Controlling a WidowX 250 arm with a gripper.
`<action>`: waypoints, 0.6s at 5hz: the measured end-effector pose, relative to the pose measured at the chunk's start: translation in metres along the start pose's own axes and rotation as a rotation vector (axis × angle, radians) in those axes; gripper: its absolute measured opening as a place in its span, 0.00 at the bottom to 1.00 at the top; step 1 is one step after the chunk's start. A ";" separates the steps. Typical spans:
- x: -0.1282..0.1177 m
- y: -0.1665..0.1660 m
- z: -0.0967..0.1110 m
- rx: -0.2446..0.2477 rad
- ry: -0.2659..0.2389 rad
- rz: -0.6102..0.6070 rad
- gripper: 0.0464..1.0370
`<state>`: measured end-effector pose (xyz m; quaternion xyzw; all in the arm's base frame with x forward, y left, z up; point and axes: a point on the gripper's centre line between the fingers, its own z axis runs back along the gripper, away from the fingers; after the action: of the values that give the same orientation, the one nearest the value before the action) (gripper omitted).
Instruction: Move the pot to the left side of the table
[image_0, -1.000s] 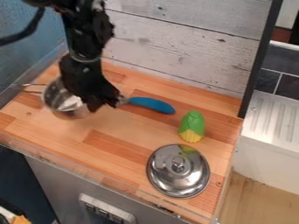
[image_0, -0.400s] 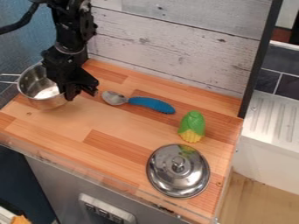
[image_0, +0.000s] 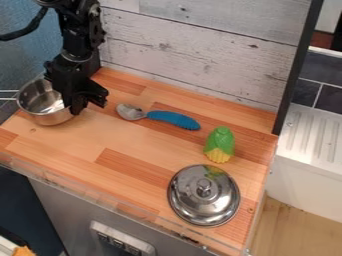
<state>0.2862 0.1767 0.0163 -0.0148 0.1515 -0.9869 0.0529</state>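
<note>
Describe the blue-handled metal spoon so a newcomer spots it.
Find the wooden tabletop, then its side by the whitish plank wall. Between the silver metal pot and green toy corn lies the spoon: shiny bowl, thick curved handle, the only blue item there.

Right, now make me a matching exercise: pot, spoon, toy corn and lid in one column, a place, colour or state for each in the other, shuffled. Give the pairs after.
1. Pot
2. Spoon
3. Toy corn
4. Lid

A. Green and yellow
B. Knob facing up
C. At the left end of the table
D. Has a blue handle

Pairs: 1-C, 2-D, 3-A, 4-B
</note>
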 end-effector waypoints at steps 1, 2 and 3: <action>-0.003 -0.001 -0.009 0.012 -0.014 0.007 0.03; -0.006 -0.002 -0.009 0.035 -0.003 -0.009 0.05; -0.006 -0.004 -0.010 0.050 0.005 -0.010 0.24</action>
<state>0.2912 0.1840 0.0078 -0.0119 0.1268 -0.9907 0.0480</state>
